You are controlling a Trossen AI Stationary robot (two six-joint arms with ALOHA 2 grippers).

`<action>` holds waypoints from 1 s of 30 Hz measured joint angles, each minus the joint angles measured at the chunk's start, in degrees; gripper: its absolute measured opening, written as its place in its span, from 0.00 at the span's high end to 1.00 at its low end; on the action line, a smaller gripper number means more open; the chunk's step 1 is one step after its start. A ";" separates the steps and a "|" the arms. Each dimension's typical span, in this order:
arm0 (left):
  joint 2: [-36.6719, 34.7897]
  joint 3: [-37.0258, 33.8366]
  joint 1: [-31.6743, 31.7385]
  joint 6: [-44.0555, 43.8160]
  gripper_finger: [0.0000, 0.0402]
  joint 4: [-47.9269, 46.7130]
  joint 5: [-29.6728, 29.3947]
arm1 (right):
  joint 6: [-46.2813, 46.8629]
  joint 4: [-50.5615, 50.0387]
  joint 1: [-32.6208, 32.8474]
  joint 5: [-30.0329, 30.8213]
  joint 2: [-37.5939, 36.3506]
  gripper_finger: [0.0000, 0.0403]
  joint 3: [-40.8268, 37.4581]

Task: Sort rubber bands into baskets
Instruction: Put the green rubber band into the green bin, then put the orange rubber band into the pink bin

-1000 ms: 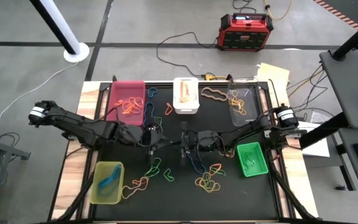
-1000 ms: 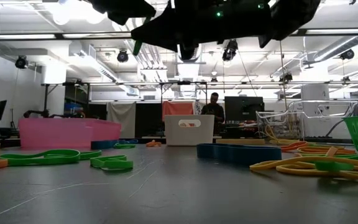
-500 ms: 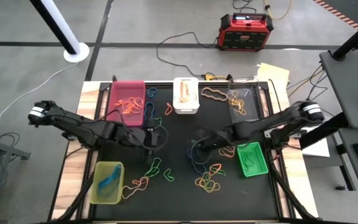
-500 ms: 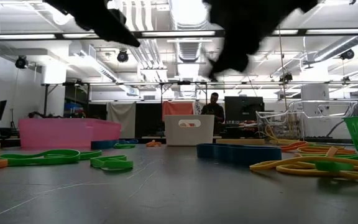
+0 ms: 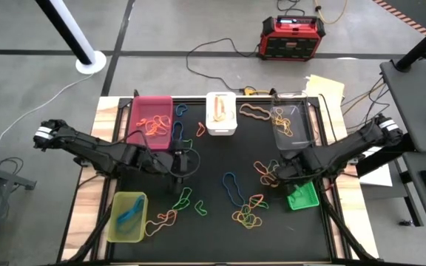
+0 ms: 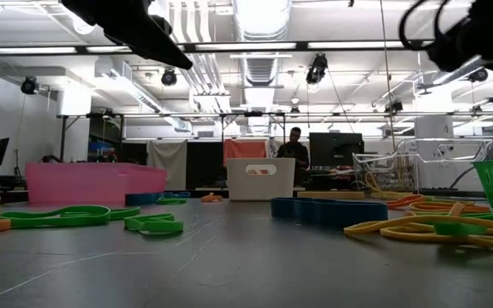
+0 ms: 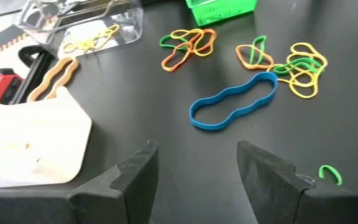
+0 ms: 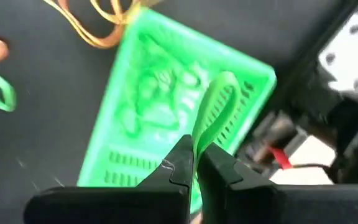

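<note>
Over at the right side of the tabletop, the right gripper hangs above the bright green basket, its fingers pressed together on a green rubber band that loops up from the fingertips. In the high view that basket sits near the right edge, partly covered by the arm.

The left gripper hovers over the middle-left of the black surface with its fingers spread and nothing between them. Beyond it lies a blue rubber band, flat on the tabletop, with a loose cluster of orange, green and yellow bands farther right.

Along the far edge stand the pink basket, the white basket and the clear basket, each with bands inside. A yellow-green basket sits at the near left corner, holding a blue band. More bands are scattered across the near middle. In the low view a person stands in the room well behind the white basket.
</note>
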 joint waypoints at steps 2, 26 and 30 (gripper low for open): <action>0.00 0.00 0.00 -0.03 0.51 -0.01 -0.63 | 0.54 -0.17 0.35 -2.15 0.25 0.98 -0.82; 0.04 -0.02 0.00 -1.73 0.51 -0.04 -0.66 | 2.62 2.09 0.66 -4.49 0.64 0.79 -2.90; 0.04 -0.04 0.00 -1.73 0.51 -0.03 -0.66 | 1.45 2.52 0.66 -3.52 0.64 0.73 -2.90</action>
